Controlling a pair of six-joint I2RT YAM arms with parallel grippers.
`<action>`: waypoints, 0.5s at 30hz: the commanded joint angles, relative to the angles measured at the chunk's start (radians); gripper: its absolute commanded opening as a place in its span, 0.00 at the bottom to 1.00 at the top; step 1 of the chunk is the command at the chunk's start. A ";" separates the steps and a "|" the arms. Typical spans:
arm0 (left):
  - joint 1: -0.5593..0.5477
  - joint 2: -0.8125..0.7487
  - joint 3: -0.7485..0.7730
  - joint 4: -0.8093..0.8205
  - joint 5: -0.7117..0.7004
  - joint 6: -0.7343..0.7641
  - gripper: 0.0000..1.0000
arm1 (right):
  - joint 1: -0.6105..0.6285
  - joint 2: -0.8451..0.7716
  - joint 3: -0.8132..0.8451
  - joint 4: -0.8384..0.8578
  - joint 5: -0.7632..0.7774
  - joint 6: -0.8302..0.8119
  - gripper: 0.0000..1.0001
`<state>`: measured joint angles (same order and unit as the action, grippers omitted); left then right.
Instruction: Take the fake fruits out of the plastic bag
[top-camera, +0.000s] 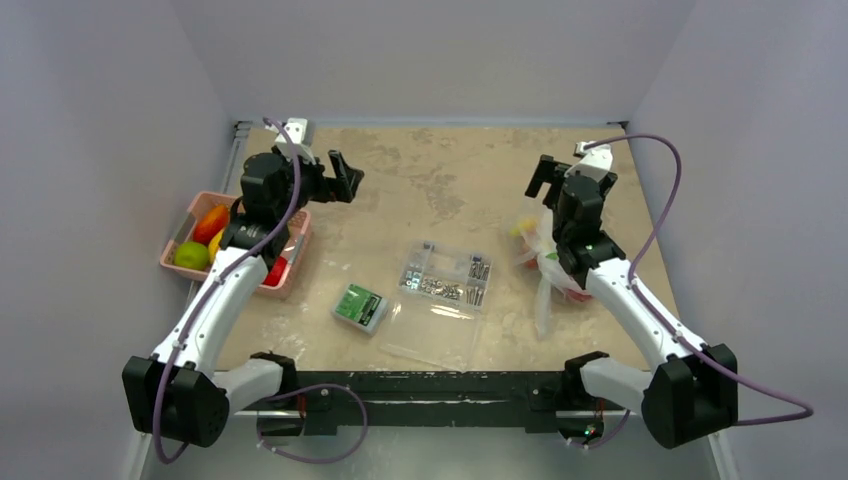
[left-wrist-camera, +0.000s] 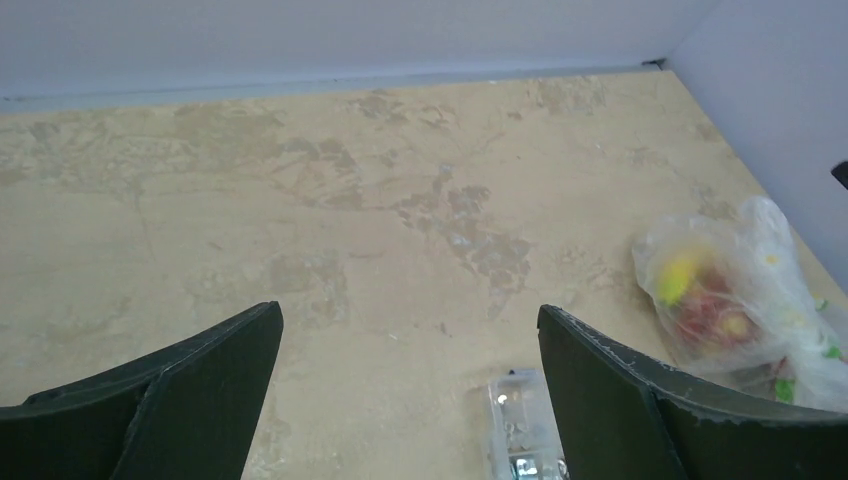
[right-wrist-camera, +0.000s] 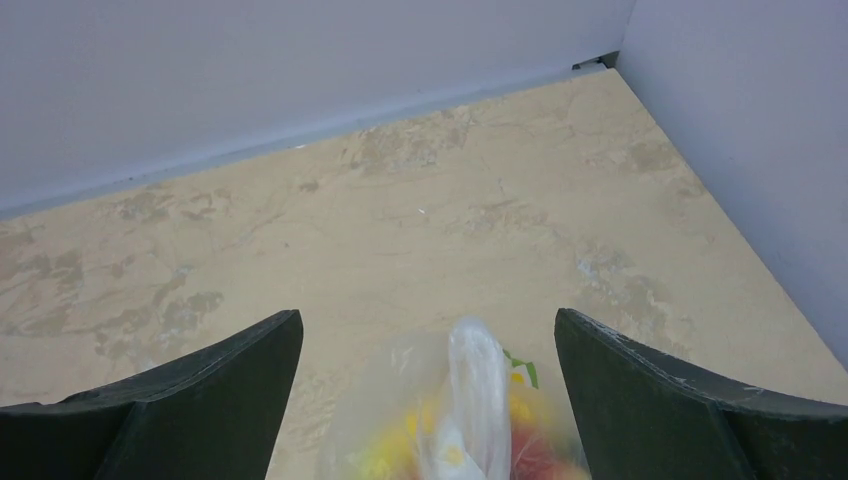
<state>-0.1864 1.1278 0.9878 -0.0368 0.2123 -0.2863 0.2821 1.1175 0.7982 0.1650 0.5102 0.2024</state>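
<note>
The plastic bag (top-camera: 548, 262) lies crumpled on the right side of the table, partly under my right arm. Through it show the fake fruits: a yellow piece (top-camera: 520, 228) and red grapes (top-camera: 576, 294). In the left wrist view the bag (left-wrist-camera: 760, 300) lies far right with the yellow piece (left-wrist-camera: 678, 276) and the red grapes (left-wrist-camera: 706, 312) inside. My right gripper (top-camera: 541, 184) is open and empty just above the bag's far end; the bag (right-wrist-camera: 470, 385) sits between and below its jaws (right-wrist-camera: 428, 316). My left gripper (top-camera: 343, 180) is open and empty over the left of the table (left-wrist-camera: 408, 310).
A pink basket (top-camera: 180, 240) at the left edge holds an orange-red mango (top-camera: 210, 222) and a green lime (top-camera: 190, 256). A clear hard box of small metal parts (top-camera: 446, 274) and a green packet (top-camera: 359, 305) lie mid-table. Walls close in on three sides.
</note>
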 joint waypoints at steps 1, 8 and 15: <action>-0.069 0.004 0.047 -0.071 0.029 0.043 1.00 | 0.001 0.032 0.062 -0.029 0.036 0.042 0.99; -0.142 0.055 0.063 -0.074 0.025 -0.006 1.00 | 0.001 0.115 0.251 -0.435 0.020 0.271 0.99; -0.163 0.049 -0.018 0.102 0.024 -0.177 1.00 | -0.003 0.109 0.269 -0.697 -0.160 0.462 0.99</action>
<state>-0.3431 1.1904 0.9916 -0.0711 0.2245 -0.3622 0.2813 1.2476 1.0386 -0.3092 0.4438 0.5121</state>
